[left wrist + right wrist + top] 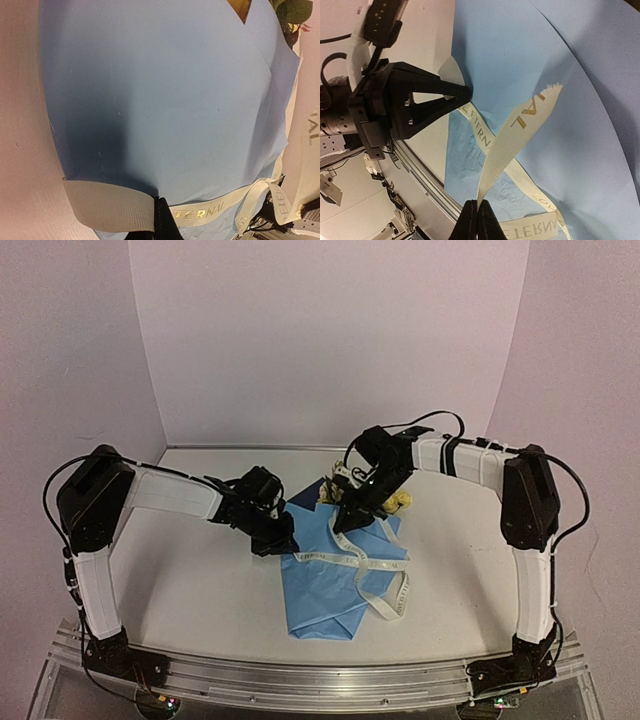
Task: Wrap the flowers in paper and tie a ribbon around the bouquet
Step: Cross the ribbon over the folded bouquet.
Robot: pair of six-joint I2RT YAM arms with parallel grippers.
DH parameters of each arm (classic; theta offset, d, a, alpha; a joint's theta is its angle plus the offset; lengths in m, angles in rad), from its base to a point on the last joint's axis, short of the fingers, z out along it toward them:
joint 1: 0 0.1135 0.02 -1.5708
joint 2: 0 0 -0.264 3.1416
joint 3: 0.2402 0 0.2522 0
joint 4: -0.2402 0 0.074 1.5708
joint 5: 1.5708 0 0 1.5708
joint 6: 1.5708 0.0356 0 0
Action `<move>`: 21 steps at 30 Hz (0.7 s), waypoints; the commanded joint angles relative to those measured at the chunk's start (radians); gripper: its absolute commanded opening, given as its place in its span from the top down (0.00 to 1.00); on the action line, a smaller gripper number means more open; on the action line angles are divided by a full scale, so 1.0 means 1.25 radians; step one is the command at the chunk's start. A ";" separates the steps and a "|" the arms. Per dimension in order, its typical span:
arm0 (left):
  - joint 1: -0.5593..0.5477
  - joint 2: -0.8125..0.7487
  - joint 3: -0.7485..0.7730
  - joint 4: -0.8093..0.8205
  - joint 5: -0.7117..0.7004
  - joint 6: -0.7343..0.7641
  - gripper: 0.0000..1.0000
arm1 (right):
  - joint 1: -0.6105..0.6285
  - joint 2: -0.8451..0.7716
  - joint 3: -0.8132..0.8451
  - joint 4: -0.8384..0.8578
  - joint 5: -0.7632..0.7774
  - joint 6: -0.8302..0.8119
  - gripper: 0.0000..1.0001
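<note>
The light blue paper lies folded round the flowers, whose yellow and cream blooms stick out at its far end. The off-white ribbon loops across the paper. My left gripper is at the paper's left edge, shut on the ribbon; the black fingertips pinch it flat against the paper. My right gripper hangs above the paper's upper middle, shut on a frayed ribbon end held up off the paper. In the right wrist view, the left gripper is seen touching the ribbon.
Green leaves show at the paper's open end. The aluminium rail runs along the table's near edge. Pale walls enclose the back and sides of the white table.
</note>
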 commanded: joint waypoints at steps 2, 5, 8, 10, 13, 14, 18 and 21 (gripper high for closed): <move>-0.006 -0.091 -0.011 0.039 -0.010 0.102 1.00 | 0.012 0.029 0.050 -0.034 -0.008 -0.061 0.98; -0.006 -0.123 -0.036 0.073 0.005 0.136 1.00 | 0.031 0.041 0.080 -0.058 0.028 -0.087 0.96; -0.006 -0.144 -0.048 0.101 0.020 0.165 1.00 | 0.056 0.053 0.105 -0.077 0.063 -0.108 0.95; -0.005 -0.151 -0.053 0.116 0.034 0.180 1.00 | 0.071 0.062 0.114 -0.080 0.085 -0.114 0.96; -0.004 -0.148 -0.057 0.131 0.048 0.185 1.00 | 0.081 0.082 0.130 -0.082 0.103 -0.112 0.96; -0.003 -0.142 -0.056 0.132 0.053 0.181 1.00 | 0.082 0.088 0.134 -0.081 0.106 -0.108 0.96; 0.003 -0.131 -0.068 0.150 0.079 0.166 1.00 | 0.086 0.096 0.132 -0.079 0.160 -0.094 0.96; 0.006 -0.140 -0.086 0.159 0.076 0.160 1.00 | 0.086 0.053 0.092 -0.061 0.191 -0.093 0.86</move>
